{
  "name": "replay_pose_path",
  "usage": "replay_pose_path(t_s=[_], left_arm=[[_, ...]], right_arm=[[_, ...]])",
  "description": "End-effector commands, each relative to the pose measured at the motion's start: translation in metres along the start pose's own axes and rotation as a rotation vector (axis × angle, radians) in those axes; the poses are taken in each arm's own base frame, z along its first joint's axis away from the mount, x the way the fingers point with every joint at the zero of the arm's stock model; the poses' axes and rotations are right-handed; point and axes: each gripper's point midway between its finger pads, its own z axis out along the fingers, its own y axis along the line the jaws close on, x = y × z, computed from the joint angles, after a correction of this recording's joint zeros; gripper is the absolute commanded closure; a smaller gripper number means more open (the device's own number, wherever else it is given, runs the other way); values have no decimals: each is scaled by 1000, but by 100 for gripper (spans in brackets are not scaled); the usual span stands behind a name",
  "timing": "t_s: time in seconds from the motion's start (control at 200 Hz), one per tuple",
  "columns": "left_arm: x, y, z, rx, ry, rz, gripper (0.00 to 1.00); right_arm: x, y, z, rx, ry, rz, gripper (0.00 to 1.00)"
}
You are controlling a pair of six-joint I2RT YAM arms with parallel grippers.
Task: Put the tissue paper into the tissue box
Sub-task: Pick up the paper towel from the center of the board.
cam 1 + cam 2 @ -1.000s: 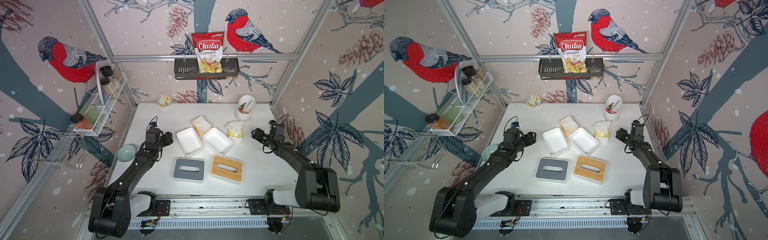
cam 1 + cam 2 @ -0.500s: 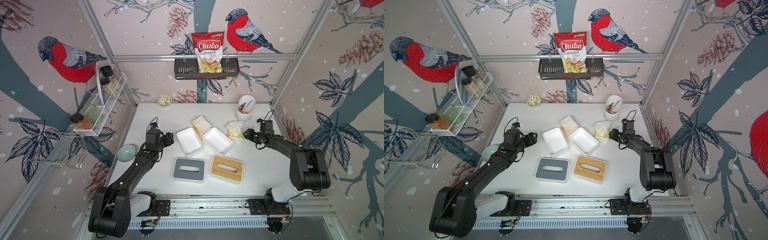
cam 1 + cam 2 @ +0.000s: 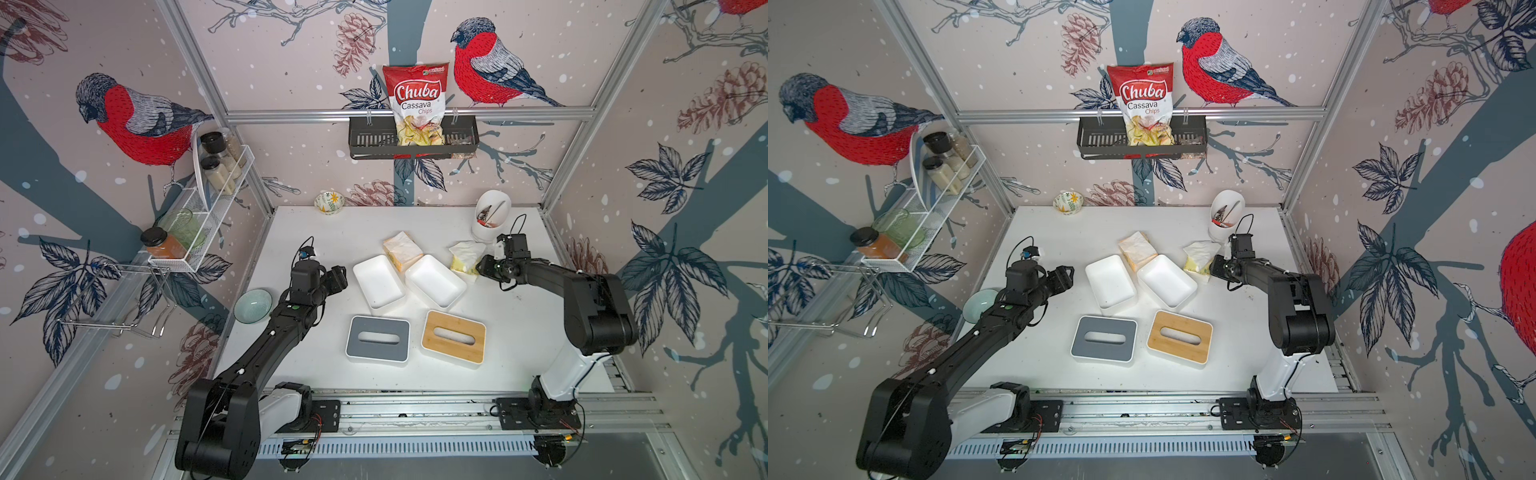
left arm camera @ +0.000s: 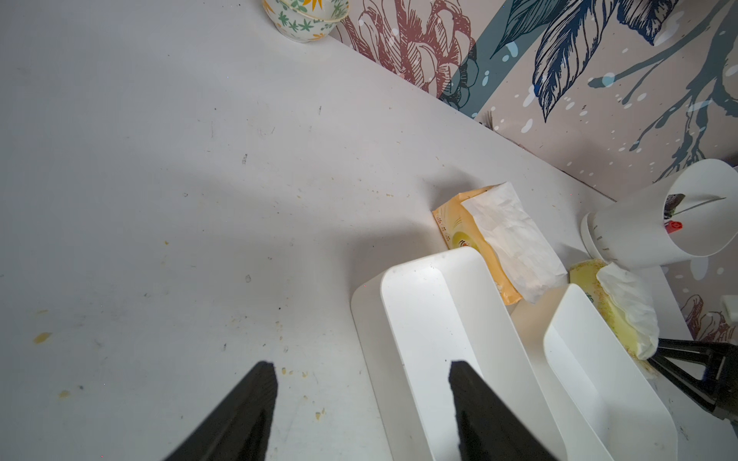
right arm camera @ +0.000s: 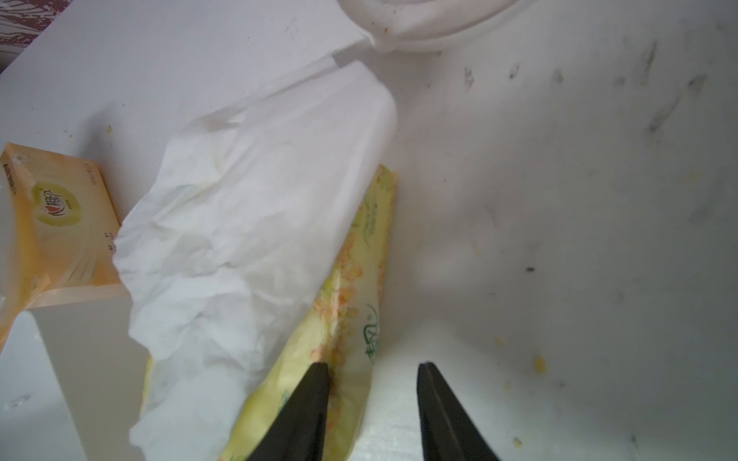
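Straddling edge of yellow-green tissue pack (image 5: 365, 239), lying on bench (image 5: 559, 199) just beside open white tissue box (image 3: 434, 281), with right claw (image 5: 371, 365) spread, unclamped. Hovering with left claw (image 4: 361, 365) spread, empty, over bench.

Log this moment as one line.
phase: reaching | right claw: open, astride edge of yellow-green tissue pack | left claw: open, empty, beside white tissue box | task: pack not yet boxed

Top views high, facing down over table (image 3: 332, 232) (near-identical); wrist views close, sharing yellow pack (image 5: 355, 287).
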Motion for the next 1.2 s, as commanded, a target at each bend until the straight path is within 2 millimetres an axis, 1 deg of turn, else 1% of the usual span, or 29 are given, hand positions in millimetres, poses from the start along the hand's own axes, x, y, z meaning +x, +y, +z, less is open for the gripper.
replay_pose_path(t_s=[0.0,0.065,0.18,0.235,0.35,0.415,0.645,0.925,1.09,1.195], left_arm=[[-5,-5,0,20,-20,7,28],[-4,-5,1,21,-17,7,28],[-3,-5,1,24,-16,4,28],[-3,-5,0,25,-17,4,28],[-5,-7,-1,30,-22,4,28],[-4,-7,-1,32,-20,4,28],[-2,-8,-3,39,-15,1,28],[1,-9,-6,41,-15,2,28],[2,-10,-7,46,-14,1,28],[3,-10,-8,48,-11,2,28]], right_arm=[[1,-4,1,29,4,-20,58],[-1,-4,-2,33,-4,-22,57],[-8,0,-12,29,-39,-24,46],[-11,3,-16,20,-49,-26,43],[-14,9,-19,11,-50,-33,41],[-15,10,-19,10,-48,-37,42],[-8,9,-10,17,-14,-44,48],[-2,13,0,15,7,-57,54],[4,12,9,18,27,-58,63],[6,8,10,52,26,-65,70]])
